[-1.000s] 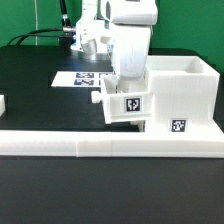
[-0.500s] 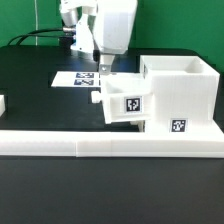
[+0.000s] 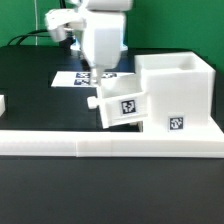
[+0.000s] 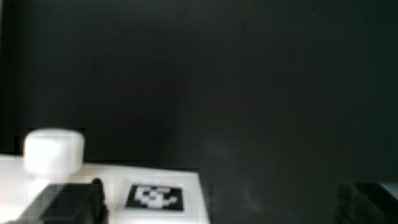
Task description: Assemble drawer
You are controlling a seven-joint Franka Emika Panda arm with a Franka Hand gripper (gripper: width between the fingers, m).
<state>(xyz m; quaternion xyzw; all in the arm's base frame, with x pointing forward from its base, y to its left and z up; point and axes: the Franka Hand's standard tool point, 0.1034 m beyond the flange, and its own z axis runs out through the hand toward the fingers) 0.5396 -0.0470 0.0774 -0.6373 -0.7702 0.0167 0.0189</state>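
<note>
The large white hollow shell (image 3: pixel 178 95) of the drawer stands at the exterior view's right, against the rail. A small flat white box (image 3: pixel 122 108) with a tag and a round knob (image 3: pixel 93 100) sticks out of the shell's left side, tilted. My gripper (image 3: pixel 101 78) hangs open and empty above and behind the box's knob end, one finger catching the box's edge. In the wrist view the gripper (image 4: pixel 222 205) has both dark fingertips (image 4: pixel 68 205) spread wide, with the box's corner, its tag (image 4: pixel 157 195) and the knob (image 4: pixel 54 152) beside one finger. The second small box is out of view.
The long low white rail (image 3: pixel 100 144) runs along the front of the black table. The marker board (image 3: pixel 72 78) lies behind the gripper. A small white piece (image 3: pixel 2 103) sits at the exterior view's left edge.
My gripper has moved up and to the exterior view's left, one finger catching the small box. The box now sits tilted in the shell's side.
</note>
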